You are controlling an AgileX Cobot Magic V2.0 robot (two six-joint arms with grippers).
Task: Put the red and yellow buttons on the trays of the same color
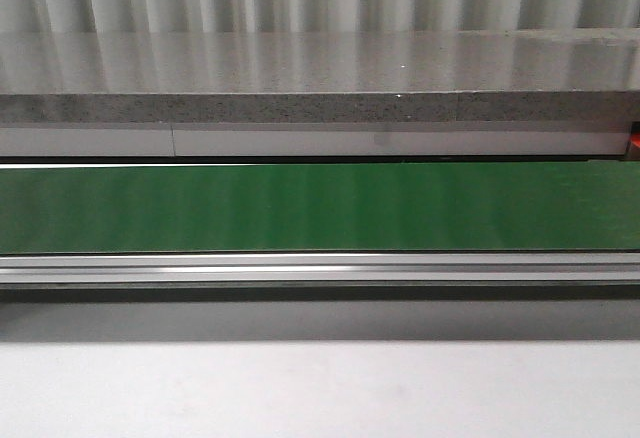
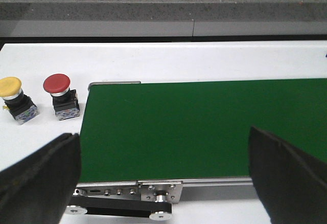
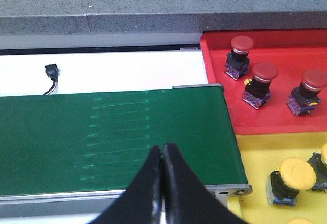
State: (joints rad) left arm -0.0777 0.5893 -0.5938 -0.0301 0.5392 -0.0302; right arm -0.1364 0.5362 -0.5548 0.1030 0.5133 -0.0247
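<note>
Red tray (image 3: 306, 45) holds three red mushroom-cap buttons (image 3: 265, 72), yellow tray (image 3: 255, 157) some yellow ones; a red button (image 2: 56, 83) and yellow button (image 2: 10, 86) wait beside my wide-open, empty left gripper (image 2: 163, 168); my right gripper (image 3: 163, 157) is closed, empty.

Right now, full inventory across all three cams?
belt: 1, green, across the table, nothing on it
loose red button: 1, on the white table beside the belt's end, left wrist view
loose yellow button: 1, on the table next to the loose red button, farther from the belt
red tray: 1, past the belt's other end, right wrist view
red buttons in red tray: 3
yellow tray: 1, adjoining the red tray
yellow buttons in yellow tray: at least 3, two cut off by the frame
black connector: 1, with wires, on the table beyond the belt
grey ledge: 1, behind the belt
left gripper: open, over the belt
right gripper: shut, empty, over the belt
</note>
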